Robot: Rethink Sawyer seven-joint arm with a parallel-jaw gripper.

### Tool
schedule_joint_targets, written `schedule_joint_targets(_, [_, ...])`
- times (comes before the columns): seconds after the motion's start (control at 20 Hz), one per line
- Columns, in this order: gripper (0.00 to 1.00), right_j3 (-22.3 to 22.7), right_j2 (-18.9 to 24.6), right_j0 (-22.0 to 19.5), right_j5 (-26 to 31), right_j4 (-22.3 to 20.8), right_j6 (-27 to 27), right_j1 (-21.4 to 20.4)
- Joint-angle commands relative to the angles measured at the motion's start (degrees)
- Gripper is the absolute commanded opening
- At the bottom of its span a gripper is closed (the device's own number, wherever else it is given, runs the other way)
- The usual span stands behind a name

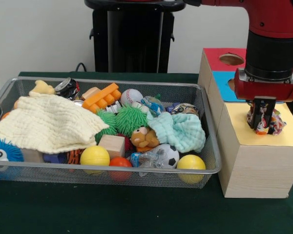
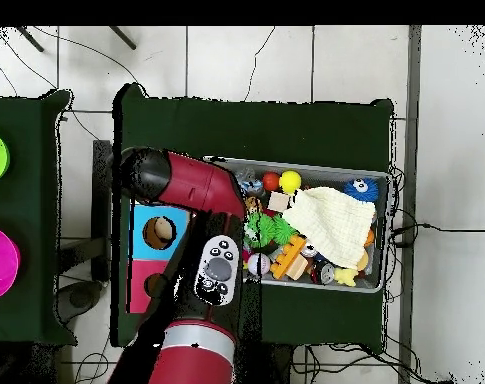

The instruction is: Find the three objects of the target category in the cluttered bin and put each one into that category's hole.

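Floral cloth piece (image 1: 276, 124), red, orange, blue and white print, sits clamped between the jaws (image 1: 261, 122), which are narrowed on it, directly over the yellow top of the wooden box (image 1: 260, 156). The hole in that yellow top is hidden beneath the jaws and cloth, so whether the cloth touches the surface cannot be told. Behind the jaws lie the blue top (image 1: 224, 87) and, further back, the red top (image 1: 223, 58) with its round cutout showing. To the side of the jaws, on the green bench (image 1: 136, 214), stands the wire mesh bin (image 1: 112, 173), touching or just beside the box. In the bin: pale-yellow waffle cloth (image 1: 46, 124), mint-green waffle cloth (image 1: 180, 130), green spiky balls (image 1: 124, 119), two yellow balls (image 1: 94, 156), small soccer ball (image 1: 168, 155). Overhead, the red arm (image 2: 191, 185) covers the yellow end of the box.
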Motion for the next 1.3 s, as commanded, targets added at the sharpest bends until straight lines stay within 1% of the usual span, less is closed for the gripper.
schedule_joint_targets(0.05, [0.0, 7.6, 4.5, 1.1, 2.5, -0.4, 15.9, 12.5])
schedule_joint_targets(0.15, [0.0, 7.6, 4.8, 0.9, 3.7, 0.4, 16.0, 12.7])
schedule_joint_targets(0.25, [0.0, 7.8, 5.2, 0.6, 3.4, 0.6, 15.3, 12.6])
schedule_joint_targets(0.75, [0.0, 8.2, 5.2, 0.7, 4.9, 1.6, 15.8, 12.4])
schedule_joint_targets(0.9, [0.0, 8.2, 5.2, 0.8, 4.0, 1.6, 15.5, 12.4])
schedule_joint_targets(1.0, [0.0, 8.9, 5.3, 0.9, 1.5, 1.4, 14.8, 12.1])
schedule_joint_targets(1.1, [0.0, 9.4, 5.2, 1.0, 0.5, 1.3, 14.3, 11.7])
schedule_joint_targets(1.3, [0.0, 9.7, 4.6, 1.6, 0.0, 1.2, 14.8, 11.3])
